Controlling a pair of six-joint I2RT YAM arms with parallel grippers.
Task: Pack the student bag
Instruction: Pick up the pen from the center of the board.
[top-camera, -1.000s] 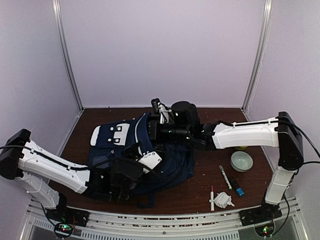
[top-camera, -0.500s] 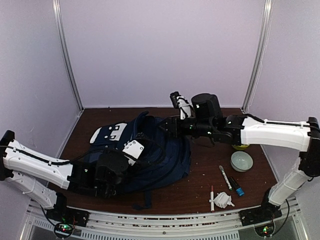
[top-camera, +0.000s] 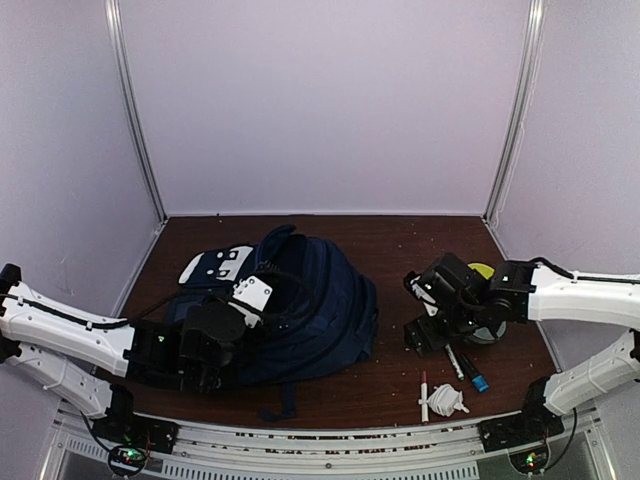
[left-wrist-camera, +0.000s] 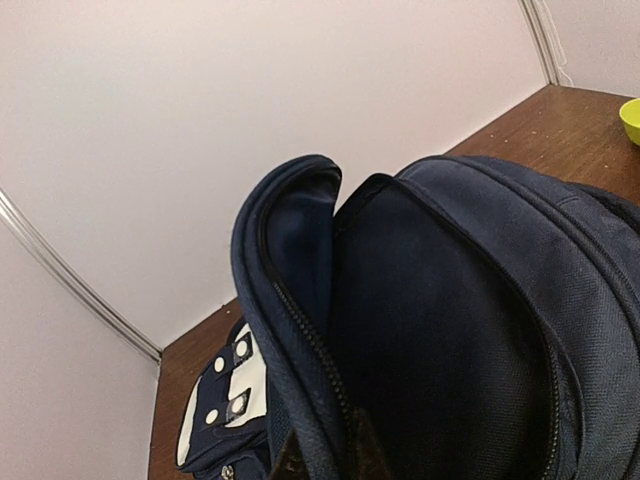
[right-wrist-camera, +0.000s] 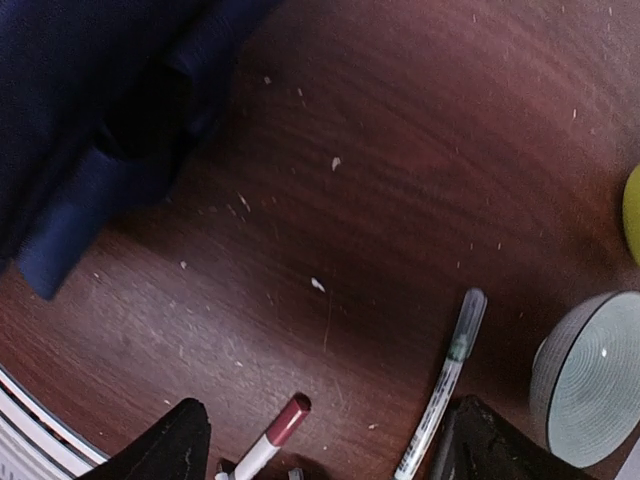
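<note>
The bag (top-camera: 310, 310) is navy blue all over, darker inside; its flap patches (top-camera: 215, 265) are white, crossed by navy tabs with white studs. The table (top-camera: 420, 240) is dark reddish-brown wood flecked with pale specks. The bowl (right-wrist-camera: 590, 380) is pale grey-green with fine concentric rings. The red-capped pen (right-wrist-camera: 275, 430) has a white barrel; the green-banded pen (right-wrist-camera: 447, 390) has a clear cap and a white barrel. The marker (top-camera: 473, 374) is black with a blue end, the wad (top-camera: 447, 400) white. The arms (top-camera: 60, 325) are white with black joints, the walls (top-camera: 320, 100) pale lilac

Left claw (left-wrist-camera: 325, 455) pinched shut, right claw (right-wrist-camera: 325, 440) spread wide, pointing down
</note>
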